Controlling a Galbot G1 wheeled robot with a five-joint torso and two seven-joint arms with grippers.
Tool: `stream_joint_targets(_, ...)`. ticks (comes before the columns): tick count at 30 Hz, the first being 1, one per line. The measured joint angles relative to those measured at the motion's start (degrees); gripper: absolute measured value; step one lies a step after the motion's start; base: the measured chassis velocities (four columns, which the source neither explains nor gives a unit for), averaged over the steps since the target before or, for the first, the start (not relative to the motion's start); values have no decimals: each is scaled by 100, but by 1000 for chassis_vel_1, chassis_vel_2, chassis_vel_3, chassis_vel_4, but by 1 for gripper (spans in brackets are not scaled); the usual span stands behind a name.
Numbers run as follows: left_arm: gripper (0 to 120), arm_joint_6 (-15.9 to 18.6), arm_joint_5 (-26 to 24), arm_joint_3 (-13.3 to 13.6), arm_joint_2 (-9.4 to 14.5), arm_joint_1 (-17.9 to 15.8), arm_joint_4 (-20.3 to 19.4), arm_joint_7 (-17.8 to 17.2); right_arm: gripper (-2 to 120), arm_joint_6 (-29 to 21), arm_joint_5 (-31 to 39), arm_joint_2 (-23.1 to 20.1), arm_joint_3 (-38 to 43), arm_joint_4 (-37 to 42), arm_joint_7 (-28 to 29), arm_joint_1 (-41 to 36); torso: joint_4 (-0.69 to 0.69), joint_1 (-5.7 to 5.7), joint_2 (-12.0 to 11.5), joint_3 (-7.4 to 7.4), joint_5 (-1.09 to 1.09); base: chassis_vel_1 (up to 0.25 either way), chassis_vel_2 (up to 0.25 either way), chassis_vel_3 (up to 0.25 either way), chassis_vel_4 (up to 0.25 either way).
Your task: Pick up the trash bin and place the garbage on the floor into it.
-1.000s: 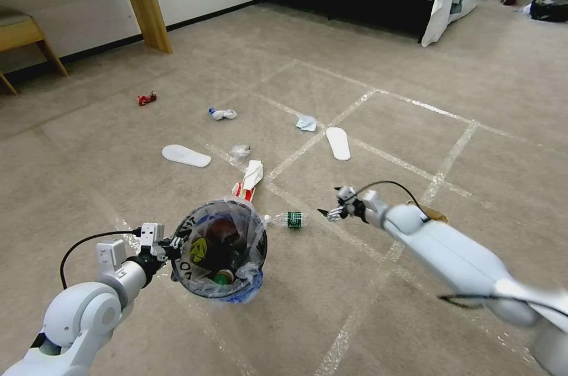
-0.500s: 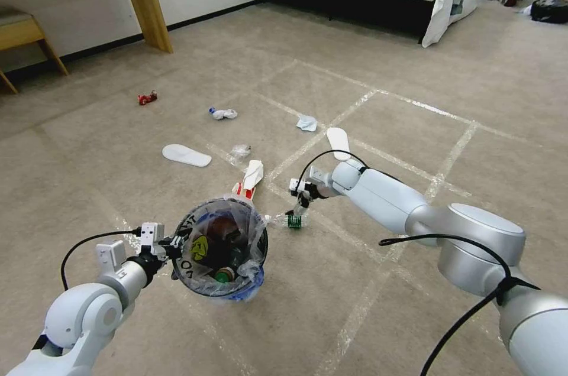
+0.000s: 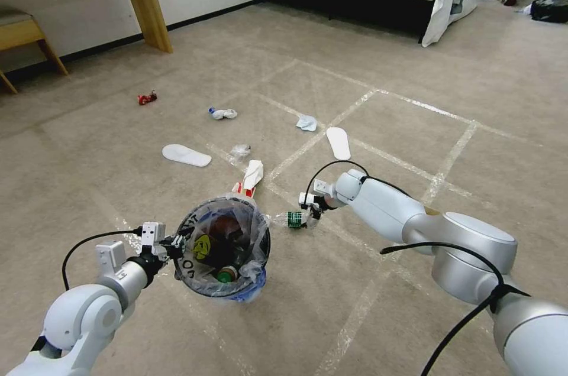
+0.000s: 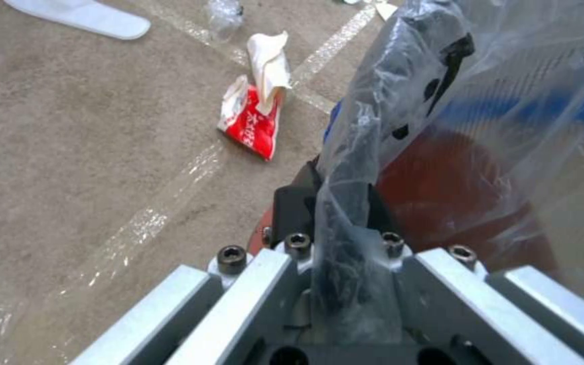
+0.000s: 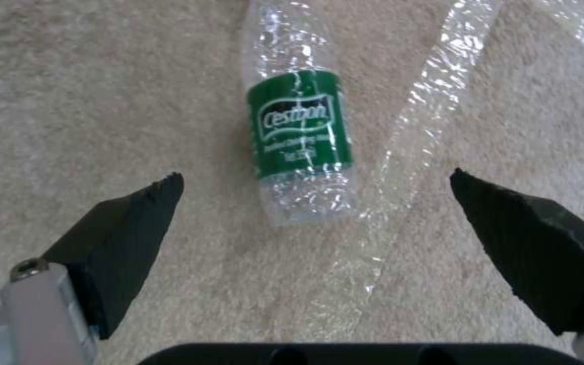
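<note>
Right wrist view: my right gripper [image 5: 312,223], jaws wide, hangs over the clear green-labelled plastic bottle [image 5: 300,126], its long axis running away between them, just beside the bag-lined dark trash bin [image 3: 222,249] clamped by my left gripper [image 3: 171,244].

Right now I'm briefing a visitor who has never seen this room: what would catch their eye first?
The trash bin, bag-lined and part full, held at its rim by the left pincer. Next, the right pincer, open just over a clear bottle with a green label lying on the carpet beside the bin. Beyond them, litter dots the floor: two white slipper soles, a red-white carton.
</note>
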Motion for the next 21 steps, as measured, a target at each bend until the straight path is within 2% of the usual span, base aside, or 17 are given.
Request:
stream_joint_targets(5,1,-4,-5,46,3,-35,16,2,100,-2,27,30,58,-99,68,-21,0,0,0,0,-1,0,0,0,0)
stream_joint_targets(9,1,-8,-6,63,-21,-34,27,2,100,32,-59,217,197,-439,157,-126,0,0,0,0,0,0,0,0,0)
stream_joint_targets(21,1,-48,7,84,-48,-43,71,11,100,362,-615,739,924,-1191,1027,-514,1,0,0,0,0,0,0,0,0)
